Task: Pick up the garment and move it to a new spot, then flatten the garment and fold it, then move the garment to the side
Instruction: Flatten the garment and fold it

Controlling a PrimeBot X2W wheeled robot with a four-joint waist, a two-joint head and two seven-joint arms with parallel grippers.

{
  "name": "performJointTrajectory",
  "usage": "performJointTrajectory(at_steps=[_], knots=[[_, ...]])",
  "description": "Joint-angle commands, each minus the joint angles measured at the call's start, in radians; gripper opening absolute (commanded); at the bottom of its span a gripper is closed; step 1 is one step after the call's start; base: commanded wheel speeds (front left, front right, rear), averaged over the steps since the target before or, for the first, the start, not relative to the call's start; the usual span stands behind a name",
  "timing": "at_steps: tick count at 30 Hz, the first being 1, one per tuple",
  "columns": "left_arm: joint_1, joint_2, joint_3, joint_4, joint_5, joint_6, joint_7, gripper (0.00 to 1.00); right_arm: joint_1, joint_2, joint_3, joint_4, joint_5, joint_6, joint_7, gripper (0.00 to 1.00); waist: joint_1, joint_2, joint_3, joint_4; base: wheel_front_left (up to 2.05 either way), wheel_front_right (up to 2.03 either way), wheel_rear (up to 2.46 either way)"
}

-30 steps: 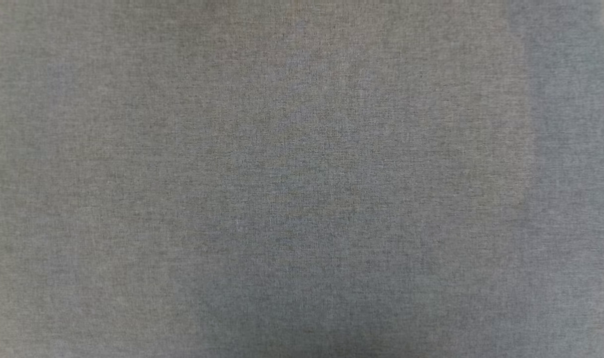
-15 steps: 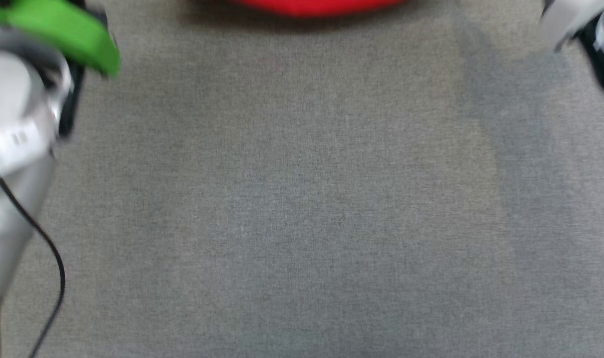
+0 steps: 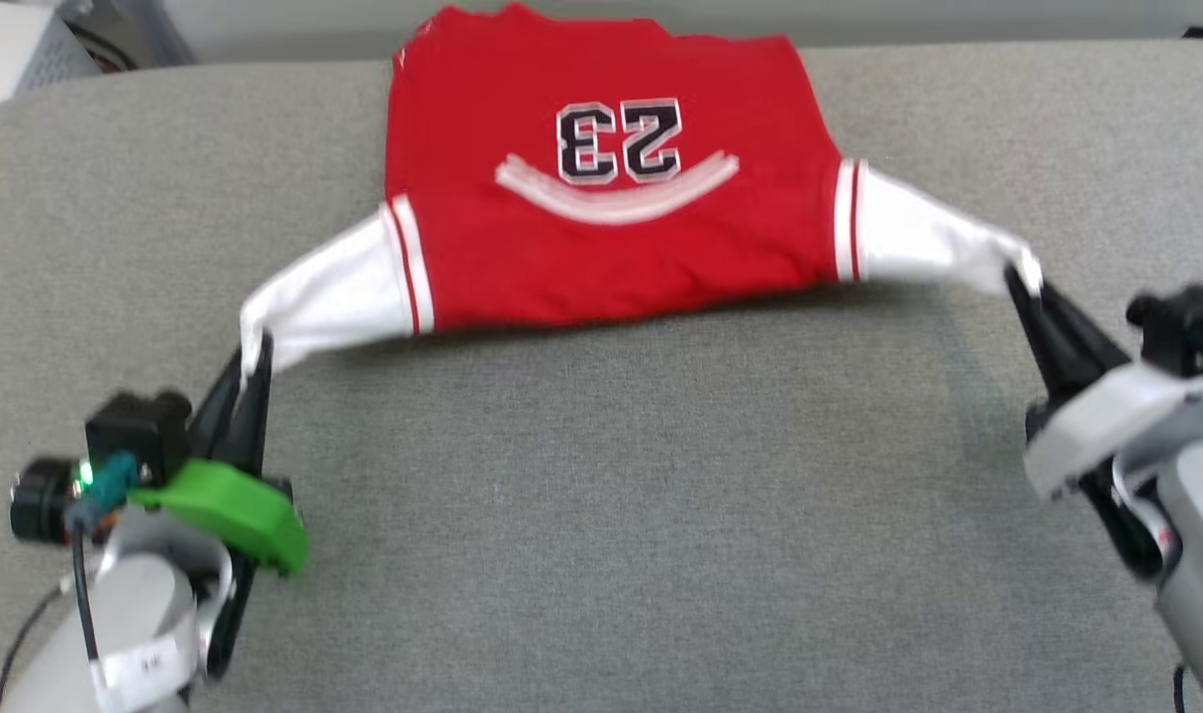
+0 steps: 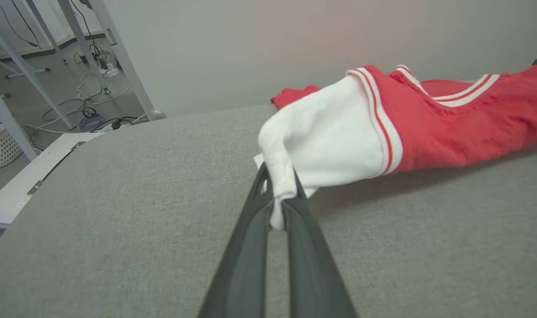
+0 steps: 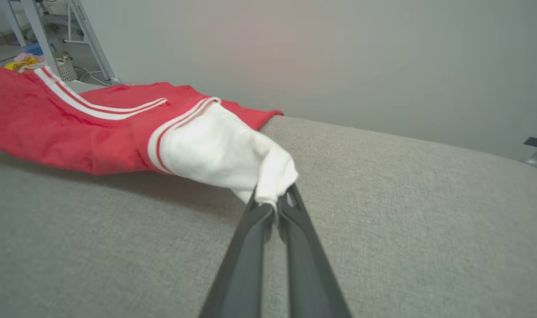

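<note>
Head view: the red jersey T-shirt (image 3: 611, 248) spans the far half of the grey surface (image 3: 601, 515), its near edge lifted and its far end at the surface's far edge; a dark "23" (image 3: 618, 141) sits upside down over a white arc; the left gripper (image 3: 254, 349) and right gripper (image 3: 1023, 279) each hold a white sleeve.

Left wrist view: jaws pinched narrow on a thin bunch of cuff (image 4: 277, 176); so slim a bite could slip if the arms pull wider.

Right wrist view: jaws likewise clamped on a cuff tip (image 5: 270, 181); an uneven pull might skew the cloth or drag it off the surface's far edge.
</note>
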State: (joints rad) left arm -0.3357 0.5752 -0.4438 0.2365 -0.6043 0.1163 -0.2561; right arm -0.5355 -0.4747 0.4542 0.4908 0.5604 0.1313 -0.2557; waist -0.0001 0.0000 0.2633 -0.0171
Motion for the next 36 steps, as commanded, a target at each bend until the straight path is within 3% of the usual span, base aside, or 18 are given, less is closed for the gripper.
performJointTrajectory(at_steps=[1,12,19,28,29,30,31,32,36], knots=[[0.051,-0.002,0.009,-0.003,0.003,0.006,-0.006,0.0,0.058,0.002,-0.025,-0.015,-0.015,-0.001,-0.006,0.0,0.0001,0.0,-0.054,0.005,0.0,0.0,0.0],[0.314,-0.082,0.031,0.016,0.003,0.023,-0.006,0.0,0.449,0.088,-0.247,-0.099,-0.067,-0.001,0.006,0.0,0.0001,0.0,-0.136,0.017,0.0,0.0,0.0],[0.422,-0.161,0.1,0.07,0.035,-0.021,-0.006,0.0,0.674,0.145,-0.381,-0.202,-0.096,-0.001,0.069,0.0,0.0001,0.0,-0.158,0.039,0.0,0.0,0.0],[0.429,-0.236,0.163,0.107,0.106,-0.077,-0.006,0.0,0.791,0.2,-0.461,-0.293,-0.127,-0.001,0.13,0.0,0.0001,0.0,-0.155,0.052,0.0,0.0,0.0],[0.426,-0.243,0.171,0.106,0.117,-0.082,-0.006,0.0,0.785,0.207,-0.472,-0.303,-0.134,-0.001,0.131,0.09,0.0001,0.0,-0.154,0.052,0.0,0.0,0.0],[0.423,-0.247,0.176,0.104,0.127,-0.087,-0.006,0.0,0.779,0.213,-0.483,-0.31,-0.137,-0.001,0.132,0.37,0.0001,0.0,-0.153,0.052,0.0,0.0,0.0],[0.42,-0.253,0.183,0.099,0.14,-0.093,-0.006,0.0,0.772,0.218,-0.498,-0.32,-0.146,-0.001,0.132,0.87,0.0001,0.0,-0.151,0.053,0.0,0.0,0.0],[0.417,-0.256,0.187,0.095,0.15,-0.097,-0.006,0.0,0.765,0.222,-0.511,-0.329,-0.153,-0.001,0.13,1.0,0.0001,0.0,-0.149,0.054,0.0,0.0,0.0],[0.402,-0.275,0.202,0.065,0.193,-0.113,-0.006,0.0,0.736,0.225,-0.545,-0.397,-0.165,-0.001,0.132,1.0,0.0001,0.0,-0.136,0.066,0.0,0.0,0.0]])
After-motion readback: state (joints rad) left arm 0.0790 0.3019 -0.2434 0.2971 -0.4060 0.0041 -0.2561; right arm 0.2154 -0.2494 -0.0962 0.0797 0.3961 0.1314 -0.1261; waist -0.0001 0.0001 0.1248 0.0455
